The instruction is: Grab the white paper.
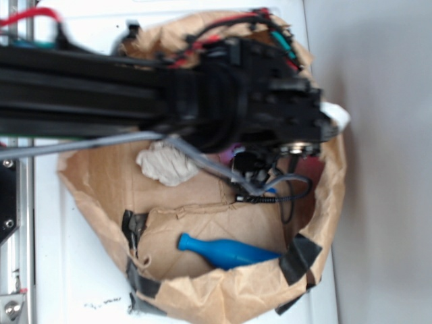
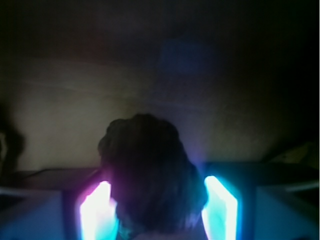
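Observation:
The white paper [image 1: 166, 165] is a crumpled off-white wad lying on the floor of the brown paper bag [image 1: 101, 182], at its left. In the exterior view the black arm head [image 1: 270, 101] hangs over the bag's right part, well right of the wad, and partly hides its fingers. In the wrist view my gripper [image 2: 156, 182] has a dark lumpy rock [image 2: 147, 170] filling the gap between its two glowing pads [image 2: 95, 212], which press on both its sides. The white paper does not show in the wrist view.
A blue pin-shaped object [image 1: 226, 251] lies near the bag's front wall. Black tape patches [image 1: 300, 256] hold the bag's rim. Cables [image 1: 283, 192] dangle under the arm. A metal rail [image 1: 17, 229] runs along the left edge.

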Robot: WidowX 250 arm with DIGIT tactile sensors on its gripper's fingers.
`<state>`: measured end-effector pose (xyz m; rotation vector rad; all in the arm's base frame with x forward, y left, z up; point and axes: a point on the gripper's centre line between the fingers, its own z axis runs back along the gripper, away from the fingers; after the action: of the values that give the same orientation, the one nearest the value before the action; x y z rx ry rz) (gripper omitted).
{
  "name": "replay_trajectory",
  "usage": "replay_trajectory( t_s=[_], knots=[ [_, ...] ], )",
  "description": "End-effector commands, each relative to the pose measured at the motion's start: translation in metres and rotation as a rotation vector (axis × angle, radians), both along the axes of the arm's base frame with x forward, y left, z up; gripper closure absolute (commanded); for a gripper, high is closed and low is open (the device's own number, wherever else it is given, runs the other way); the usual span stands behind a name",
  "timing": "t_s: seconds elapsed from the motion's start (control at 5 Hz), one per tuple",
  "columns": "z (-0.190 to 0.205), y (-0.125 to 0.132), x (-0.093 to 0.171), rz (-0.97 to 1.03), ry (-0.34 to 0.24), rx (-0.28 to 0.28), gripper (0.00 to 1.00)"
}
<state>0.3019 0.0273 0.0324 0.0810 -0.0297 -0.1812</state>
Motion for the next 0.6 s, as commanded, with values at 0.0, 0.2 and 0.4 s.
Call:
replay_trajectory(
  t_s=[0.0, 0.2, 0.4],
  knots=[
    [0.117, 0.009, -0.013, 0.032, -0.246, -0.125, 1.0],
    [0.145, 0.007, -0.019, 0.03, -0.258, -0.137, 1.0],
    [0.159, 0.003, -0.024, 0.035, -0.163, -0.104, 0.88]
  ],
)
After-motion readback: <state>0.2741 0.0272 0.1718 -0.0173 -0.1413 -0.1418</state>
